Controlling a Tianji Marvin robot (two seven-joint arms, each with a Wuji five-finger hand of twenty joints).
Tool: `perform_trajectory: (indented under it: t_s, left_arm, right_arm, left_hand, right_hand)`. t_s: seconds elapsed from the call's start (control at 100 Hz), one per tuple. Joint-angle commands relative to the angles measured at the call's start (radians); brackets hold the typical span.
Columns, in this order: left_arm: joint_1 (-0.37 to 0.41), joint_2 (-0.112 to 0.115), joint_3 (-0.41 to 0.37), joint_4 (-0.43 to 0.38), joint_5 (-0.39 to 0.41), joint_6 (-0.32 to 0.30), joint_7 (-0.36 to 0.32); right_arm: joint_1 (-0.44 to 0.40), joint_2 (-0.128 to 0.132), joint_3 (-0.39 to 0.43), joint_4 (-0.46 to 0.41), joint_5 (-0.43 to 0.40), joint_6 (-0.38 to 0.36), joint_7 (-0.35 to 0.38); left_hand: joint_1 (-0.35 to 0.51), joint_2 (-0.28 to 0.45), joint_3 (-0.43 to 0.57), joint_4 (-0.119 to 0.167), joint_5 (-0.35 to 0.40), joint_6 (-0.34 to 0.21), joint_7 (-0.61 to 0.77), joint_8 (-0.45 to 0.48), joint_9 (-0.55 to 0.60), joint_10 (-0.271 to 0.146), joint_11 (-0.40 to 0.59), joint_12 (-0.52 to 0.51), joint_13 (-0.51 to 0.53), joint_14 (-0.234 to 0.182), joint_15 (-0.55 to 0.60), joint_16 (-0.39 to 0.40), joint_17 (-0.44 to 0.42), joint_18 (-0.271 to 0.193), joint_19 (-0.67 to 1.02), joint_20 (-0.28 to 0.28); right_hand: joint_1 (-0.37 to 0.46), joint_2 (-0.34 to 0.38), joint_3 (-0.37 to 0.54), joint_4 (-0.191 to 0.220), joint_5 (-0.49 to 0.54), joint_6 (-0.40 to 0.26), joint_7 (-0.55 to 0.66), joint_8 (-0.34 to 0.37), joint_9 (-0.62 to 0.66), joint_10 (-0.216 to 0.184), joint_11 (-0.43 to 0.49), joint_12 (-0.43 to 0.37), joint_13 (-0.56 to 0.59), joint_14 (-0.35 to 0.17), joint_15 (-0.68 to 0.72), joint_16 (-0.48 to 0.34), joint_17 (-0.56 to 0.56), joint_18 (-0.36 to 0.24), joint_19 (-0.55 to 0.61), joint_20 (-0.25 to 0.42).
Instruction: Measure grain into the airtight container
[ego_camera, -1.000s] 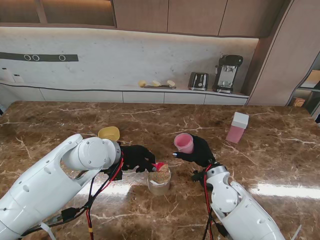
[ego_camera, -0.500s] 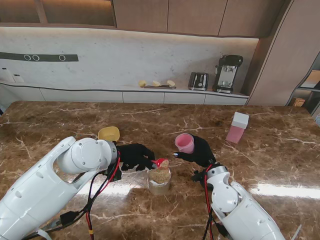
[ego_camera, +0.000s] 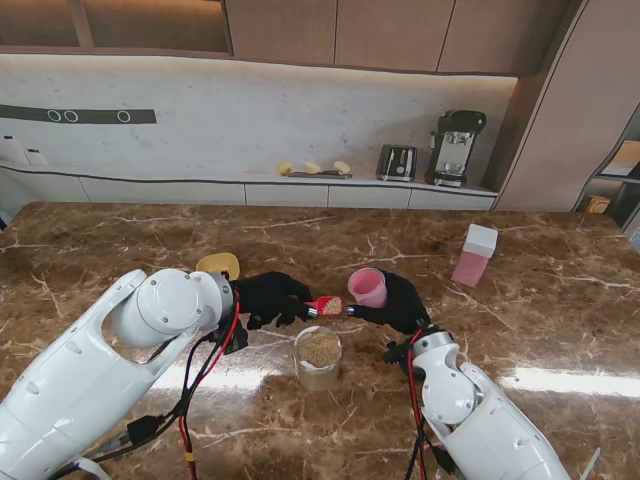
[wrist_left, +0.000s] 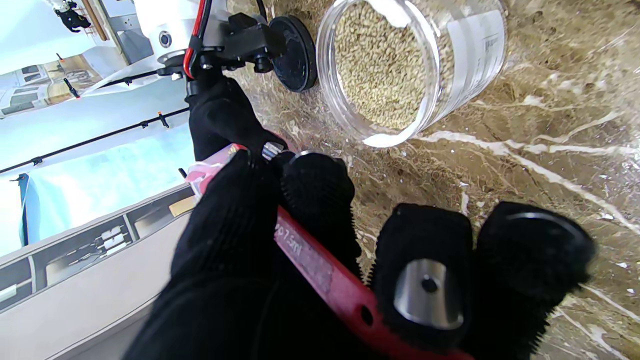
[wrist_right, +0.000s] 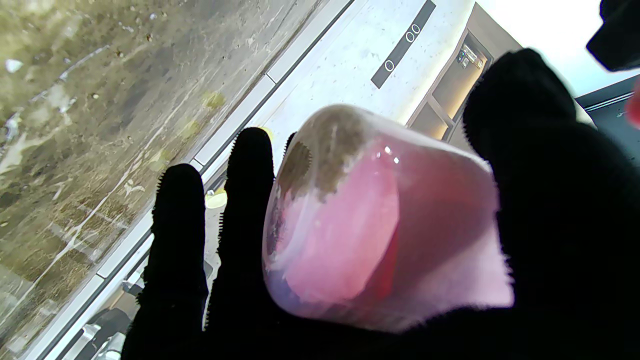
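My left hand (ego_camera: 270, 298), in a black glove, is shut on a red measuring spoon (ego_camera: 328, 306) heaped with grain; its handle (wrist_left: 320, 265) runs between the fingers. The spoon hangs between the clear grain jar (ego_camera: 318, 357) and the pink cup (ego_camera: 368, 286). The jar (wrist_left: 400, 65) stands open on the marble, nearly full of grain. My right hand (ego_camera: 402, 303) is shut on the pink translucent cup (wrist_right: 370, 225), holding it off the table, tilted toward the spoon. The cup's inside is partly in view.
A yellow lid or bowl (ego_camera: 219, 265) lies on the marble table (ego_camera: 520, 330) behind my left arm. A pink container with a white lid (ego_camera: 474, 254) stands at the far right. The back counter holds a toaster (ego_camera: 397, 161) and a coffee machine (ego_camera: 455, 147).
The left hand has lifted the loaded spoon out of the jar and carried it up and away from me toward the pink cup. The right hand and cup have hardly moved.
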Motion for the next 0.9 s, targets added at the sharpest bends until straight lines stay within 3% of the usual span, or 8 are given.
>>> perform_trajectory:
  t_s: [0.0,0.4,0.89]
  left_arm:
    - [-0.004,-0.006,-0.005,-0.008,-0.005,0.007,0.006]
    - [-0.071,-0.027,0.014,0.017,-0.035,0.024,0.048]
    - [-0.196,-0.053,0.124,0.13,-0.057,0.027,0.07]
  right_arm:
    - [-0.004,-0.002,-0.002,0.006,0.003,0.005,0.014]
    - [-0.007,0.0,-0.011,-0.008,0.0,-0.002,0.021]
    - [-0.01,0.002,-0.02,-0.023,0.003,-0.011,0.032]
  left_hand:
    - [0.057,0.025,0.016,0.031,0.004,-0.06,0.009,0.02,0.027,-0.02,0.041,0.011,0.051,-0.001,0.107,0.01,0.016,0.027,0.087,0.025]
    - [0.057,0.024,0.015,0.032,0.007,-0.063,0.008,0.02,0.029,-0.021,0.042,0.011,0.051,-0.001,0.107,0.012,0.018,0.029,0.089,0.027]
    - [0.057,0.024,0.013,0.031,0.007,-0.062,0.008,0.02,0.03,-0.018,0.042,0.01,0.051,0.0,0.107,0.013,0.019,0.032,0.088,0.028]
  right_hand:
    - [0.077,0.205,0.189,-0.025,0.088,-0.141,0.062,0.011,-0.009,-0.012,-0.001,0.004,0.01,-0.008,0.008,0.004,-0.005,0.0,-0.019,0.003]
    - [0.078,0.205,0.19,-0.025,0.09,-0.14,0.063,0.011,-0.009,-0.012,-0.001,0.004,0.01,-0.008,0.008,0.004,-0.005,0.001,-0.018,0.003]
    - [0.077,0.205,0.189,-0.025,0.091,-0.141,0.063,0.01,-0.008,-0.012,-0.001,0.004,0.011,-0.007,0.007,0.003,-0.005,0.002,-0.018,0.003]
